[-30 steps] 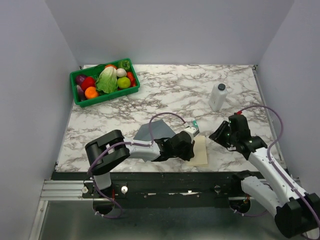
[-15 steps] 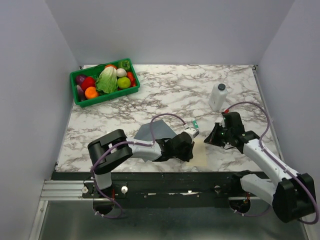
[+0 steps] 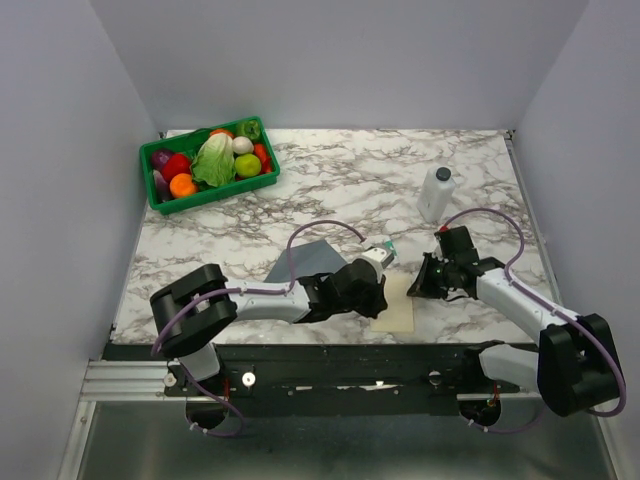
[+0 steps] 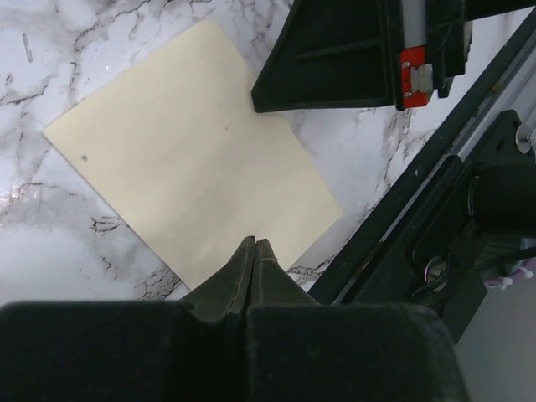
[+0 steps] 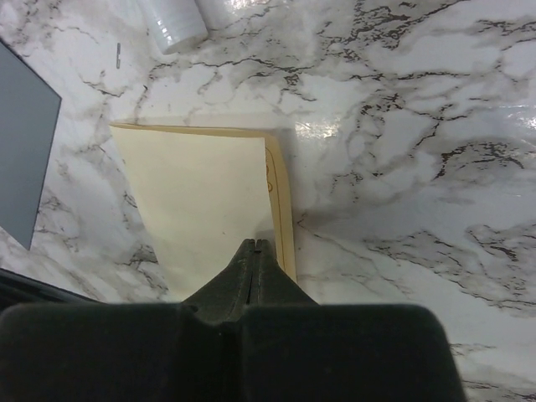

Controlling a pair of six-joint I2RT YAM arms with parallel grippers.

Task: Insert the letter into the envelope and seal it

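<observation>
The cream-tan letter [image 3: 396, 306] lies flat near the table's front edge, between my two grippers. In the right wrist view the letter [image 5: 205, 197] looks folded, with a lower layer showing along its right edge. The slate-grey envelope [image 3: 303, 261] lies flat to its left, partly under my left arm, and also shows in the right wrist view [image 5: 21, 159]. My left gripper [image 3: 374, 294] is shut, its tips [image 4: 254, 244] over the letter's [image 4: 188, 159] near edge. My right gripper [image 3: 423, 284] is shut, its tips [image 5: 254, 245] on the letter's right part.
A white bottle [image 3: 436, 194] stands at the back right and also shows in the right wrist view [image 5: 172, 21]. A green basket [image 3: 160, 196] of toy vegetables sits at the back left. The table's front edge and black rail [image 4: 435, 201] lie just on the near side of the letter.
My right gripper has moved left and down onto the letter's right side. My left arm has stretched out further, its gripper staying at the letter's left side.
</observation>
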